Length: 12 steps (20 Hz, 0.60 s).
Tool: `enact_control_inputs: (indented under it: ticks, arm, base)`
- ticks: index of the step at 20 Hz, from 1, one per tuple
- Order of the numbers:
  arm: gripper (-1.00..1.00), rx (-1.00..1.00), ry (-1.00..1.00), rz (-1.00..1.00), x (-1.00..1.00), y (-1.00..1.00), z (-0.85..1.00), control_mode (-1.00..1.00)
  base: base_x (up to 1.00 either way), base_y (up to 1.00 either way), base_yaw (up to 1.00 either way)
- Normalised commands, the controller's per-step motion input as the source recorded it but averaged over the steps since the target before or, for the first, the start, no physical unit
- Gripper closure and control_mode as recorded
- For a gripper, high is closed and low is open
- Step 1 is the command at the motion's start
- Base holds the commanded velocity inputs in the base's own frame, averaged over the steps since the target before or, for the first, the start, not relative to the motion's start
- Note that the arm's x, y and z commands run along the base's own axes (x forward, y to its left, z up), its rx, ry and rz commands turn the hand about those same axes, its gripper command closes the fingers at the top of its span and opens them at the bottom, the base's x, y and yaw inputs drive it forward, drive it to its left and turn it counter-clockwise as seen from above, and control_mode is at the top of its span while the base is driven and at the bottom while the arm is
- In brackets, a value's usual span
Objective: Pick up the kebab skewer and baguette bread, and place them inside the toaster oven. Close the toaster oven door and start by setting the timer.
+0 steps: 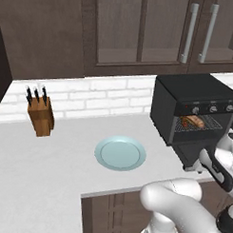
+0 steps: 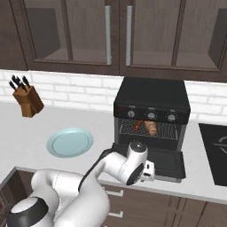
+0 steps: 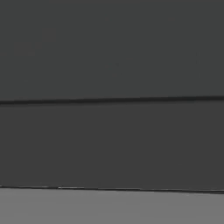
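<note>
While the white arm bends low at the worktop (image 2: 26, 128) edge, its wrist sits at the front lip of the dropped toaster oven door (image 2: 166, 163), and the pincer (image 2: 150, 170) seems to be tucked against or under that lip; its fingers are hidden by the wrist in both base views, and the hand view gives nothing but flat dark grey crossed by a thin line, probably the door panel seen very close, so I cannot tell how far the pincer is open or whether it grips anything. Just behind the hand, the door lies flat and open on the worktop in front of the toaster oven (image 2: 151, 95). Inside, on the wire rack, the baguette bread (image 2: 152, 128) rests beside the kebab skewer (image 2: 139, 125), the two touching or nearly so, which suggests the loading is done and closing the door is the step in hand, with the timer knobs (image 2: 151, 115) under the oven's top edge still to be turned. Off to the left sits the pale blue plate (image 2: 70, 142), and further back, against the white brick wall, stands the wooden knife block (image 2: 28, 103). The risk from here is a slip: if the hand lifts without firm purchase on the lip, the door could fall back open, and a push that is too hard might shove the whole oven backward or jolt the food on the rack.
</note>
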Motion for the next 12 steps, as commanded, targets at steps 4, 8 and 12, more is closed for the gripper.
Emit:
enact_control_inputs:
  ticks: [4,8,12]
  arm:
    - [-1.00,-0.01,-0.07,-0.14,0.63,0.25,0.55,-1.00]
    - [-1.00,-0.03,-0.31,-0.12,0.48,0.59,0.46,-1.00]
    - [-1.00,-0.07,-0.46,-0.11,0.51,0.69,0.32,-1.00]
  base:
    - [0.00,0.00,0.00]
    - [0.00,0.00,0.00]
    - [0.00,0.00,0.00]
